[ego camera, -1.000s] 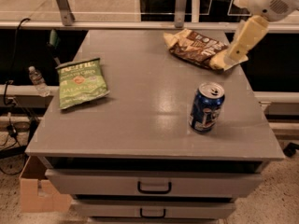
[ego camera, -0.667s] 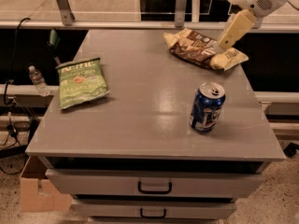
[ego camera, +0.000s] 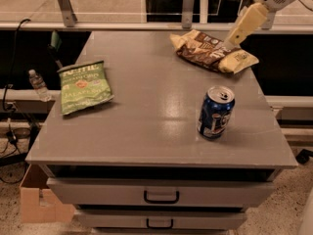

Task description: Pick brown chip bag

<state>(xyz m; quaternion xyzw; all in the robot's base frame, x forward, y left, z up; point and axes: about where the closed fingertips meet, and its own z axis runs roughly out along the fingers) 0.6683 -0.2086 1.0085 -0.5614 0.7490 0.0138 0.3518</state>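
The claw (ego camera: pixel 229 43) hangs from the arm at the top right corner, its pale yellow tip well above the brown chip bag (ego camera: pixel 201 53), between the dark middle and the tan right end. Tip and foil are not touching. Whether the claw is wide or narrow I cannot tell.

Compared with 1 second ago, the tip now sits further toward the back of the desk (ego camera: pixel 146 136) and a little left: then it was at the bag's near right edge, now it is over the body. Most of that shift shows by 0.7 seconds ago; since then it creeps only slightly. I read this as the claw settling over a grasp spot, with the pick not yet made.

The bag lies flat and crinkled at the far right of the desk, in the same place and pose as in both earlier views, so nothing has lifted or dragged it.

Nearer the front, the blue soda can (ego camera: pixel 215 112) stands upright, well apart from the bag. The green chip bag (ego camera: pixel 83 86) lies flat at the left edge. Neither has moved. Off the desk to the left stands 1 small water bottle (ego camera: pixel 38 84).
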